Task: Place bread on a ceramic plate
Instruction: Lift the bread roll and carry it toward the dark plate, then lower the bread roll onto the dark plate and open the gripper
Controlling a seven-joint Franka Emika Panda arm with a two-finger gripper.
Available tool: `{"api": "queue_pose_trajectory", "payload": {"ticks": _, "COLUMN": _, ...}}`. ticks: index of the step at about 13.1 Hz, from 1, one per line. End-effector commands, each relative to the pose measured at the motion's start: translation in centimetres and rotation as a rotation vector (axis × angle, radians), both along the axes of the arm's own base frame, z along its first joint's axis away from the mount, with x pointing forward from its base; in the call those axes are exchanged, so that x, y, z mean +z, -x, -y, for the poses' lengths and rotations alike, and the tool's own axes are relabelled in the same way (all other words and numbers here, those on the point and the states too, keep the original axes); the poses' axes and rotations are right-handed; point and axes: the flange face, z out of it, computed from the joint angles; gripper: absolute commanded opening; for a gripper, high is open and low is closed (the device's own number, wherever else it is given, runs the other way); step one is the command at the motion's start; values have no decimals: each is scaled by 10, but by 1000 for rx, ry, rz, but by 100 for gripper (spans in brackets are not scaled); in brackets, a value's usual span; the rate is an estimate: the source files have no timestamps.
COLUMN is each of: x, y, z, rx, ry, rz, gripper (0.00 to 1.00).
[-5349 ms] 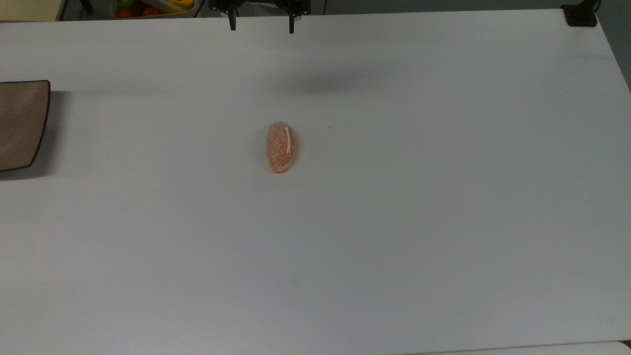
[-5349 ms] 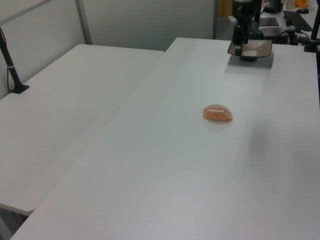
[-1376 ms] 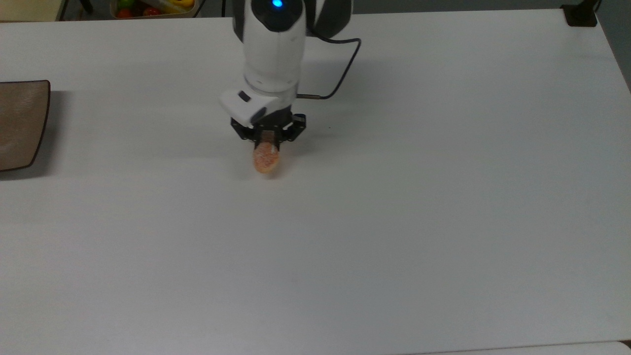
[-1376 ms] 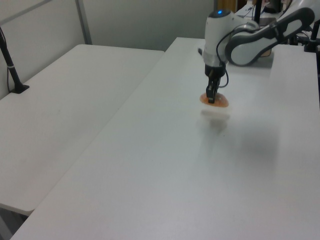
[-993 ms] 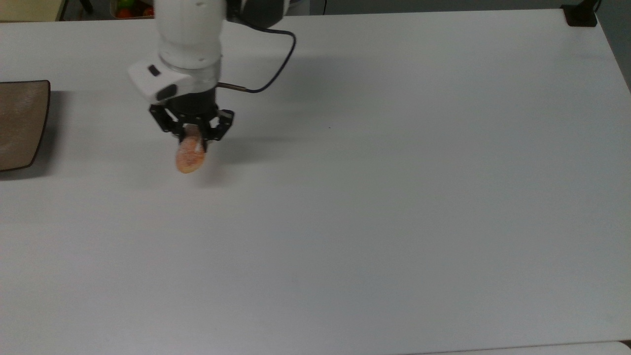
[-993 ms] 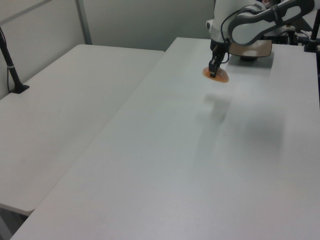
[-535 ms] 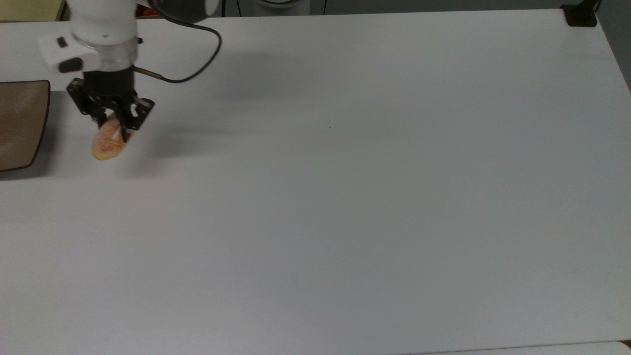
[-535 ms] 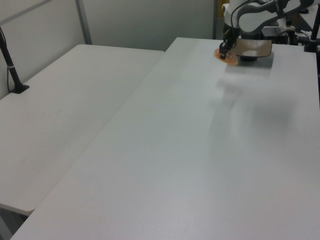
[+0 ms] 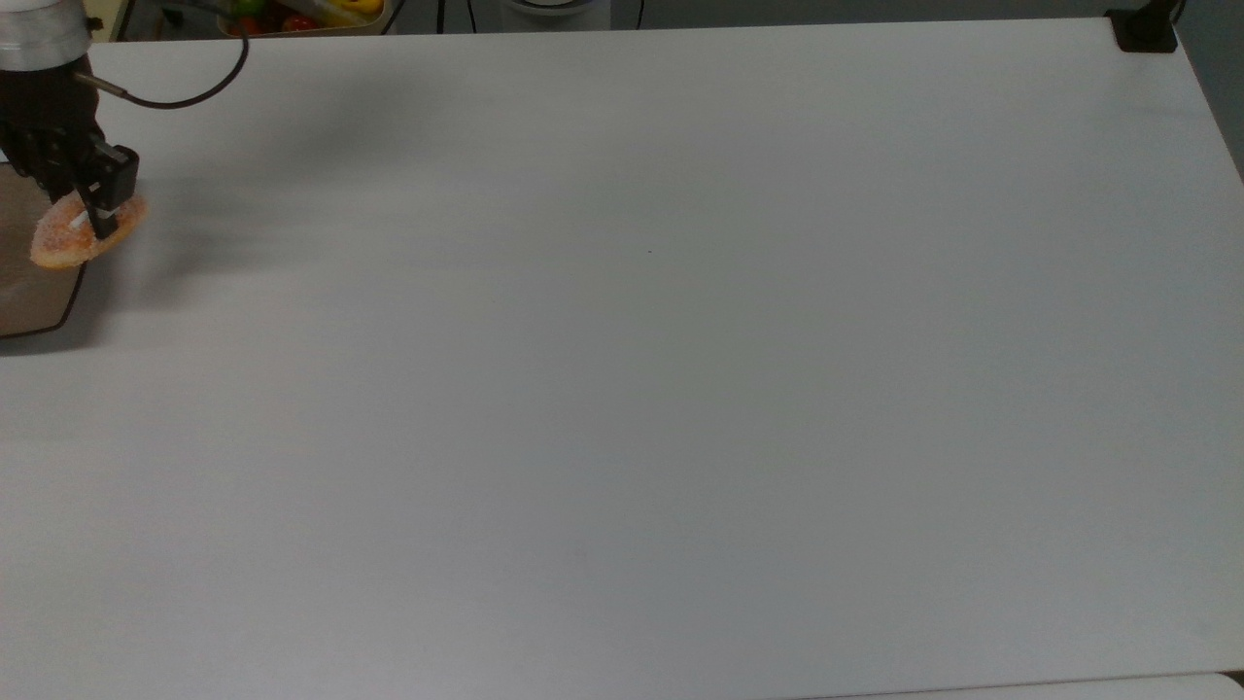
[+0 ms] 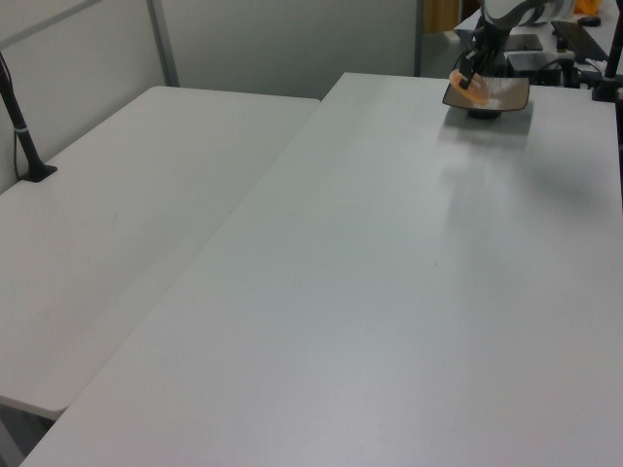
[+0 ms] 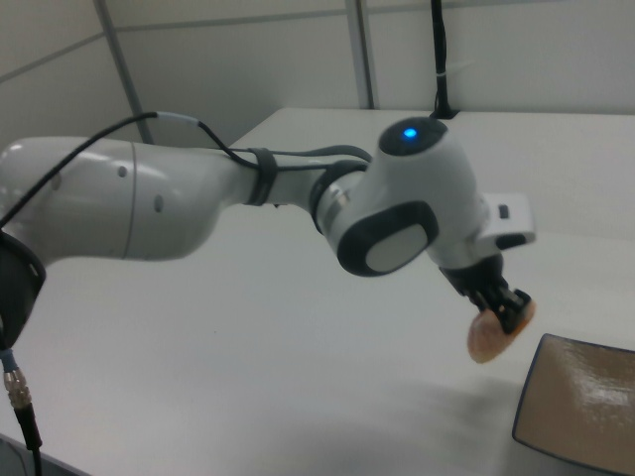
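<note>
Light: even, soft and fairly bright overhead light on the white counter (image 9: 680, 389).
Shadows: a faint, diffuse smear lies on the counter right of the bread (image 9: 73, 235) in the top view; a darker band edges the ceramic plate (image 9: 29, 301).
Glare: pale sheen on the plate in the right view.
Blur: the left view's far end is soft.

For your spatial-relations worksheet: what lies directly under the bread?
The bread, held in the end effector, hangs over the plate's edge and the table. Its underside hides what is directly beneath.

Sugar-grained bread (image 9: 60, 243), glossy ceramic plate (image 11: 585, 409), smooth matt table (image 9: 680, 389).
</note>
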Motion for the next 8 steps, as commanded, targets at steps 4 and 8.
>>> {"api": "queue_pose_trajectory", "payload": {"ticks": 4, "x": -26, "y": 0, "z": 50, "rx": -139, "ry": -42, "rz": 126, "gripper": 39}}
{"api": "queue_pose_trajectory", "payload": {"ticks": 8, "x": -41, "y": 5, "z": 66, "rx": -194, "ry": -36, "rz": 160, "gripper": 40}}
